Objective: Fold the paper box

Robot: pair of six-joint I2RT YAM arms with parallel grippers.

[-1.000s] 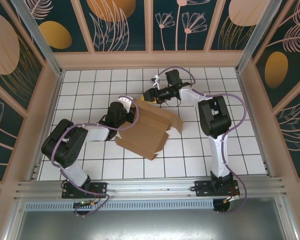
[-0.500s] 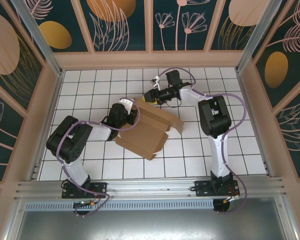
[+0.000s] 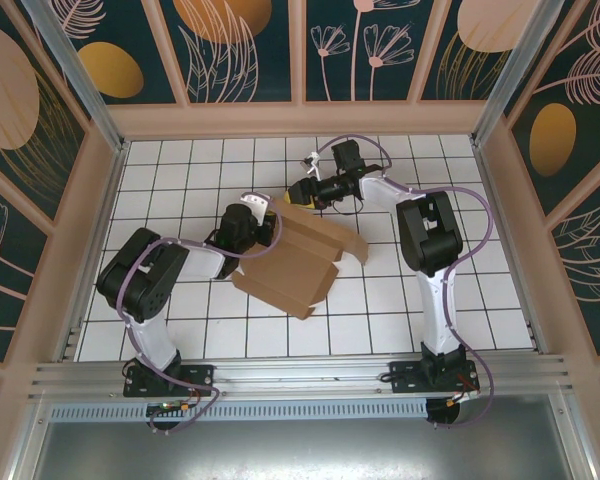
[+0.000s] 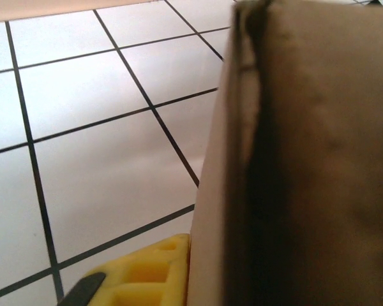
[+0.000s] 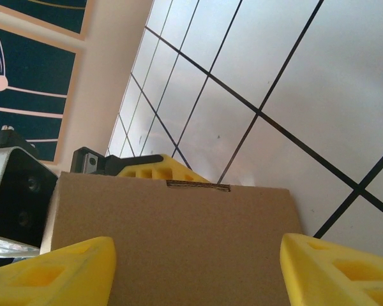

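Your left arm [image 3: 145, 272] folds up tighter over the last second. Its elbow climbs away from the near edge of the tabletop [image 3: 180, 170] and swings a little toward the middle. Its upper link now stands steeper above its base. With that, the left gripper [image 3: 263, 230] edges slightly to the right at the left side of the paper box [image 3: 290, 265], and the white wrist piece stays at about the same height in the top view. The box's near-left corner seems to creep a shade rightward, though the shift is too slight to be sure.
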